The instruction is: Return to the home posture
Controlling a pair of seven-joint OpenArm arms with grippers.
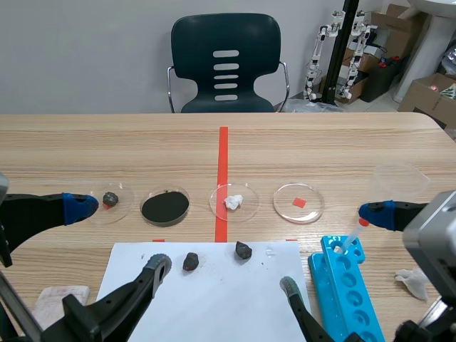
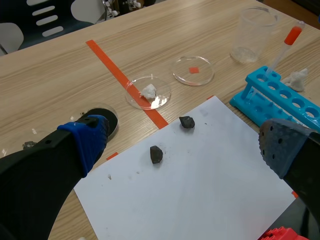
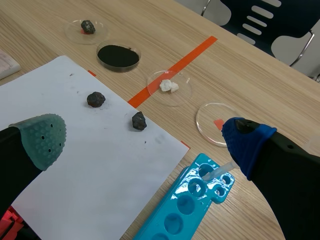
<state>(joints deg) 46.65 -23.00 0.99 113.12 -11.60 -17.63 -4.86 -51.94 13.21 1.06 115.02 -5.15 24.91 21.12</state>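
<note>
- The left gripper (image 2: 182, 145) has its fingers spread wide with nothing between them, and hangs over the white sheet (image 2: 200, 190).
- The right gripper (image 3: 144, 142) is likewise spread and empty, above the sheet's edge and beside the blue rack (image 3: 190, 210).
- Both arms hover over the table's near side, well short of the dishes (image 1: 313, 206).
- Judging by this, the return looks nearly done, though the exact home pose probably cannot be confirmed from these views.
</note>
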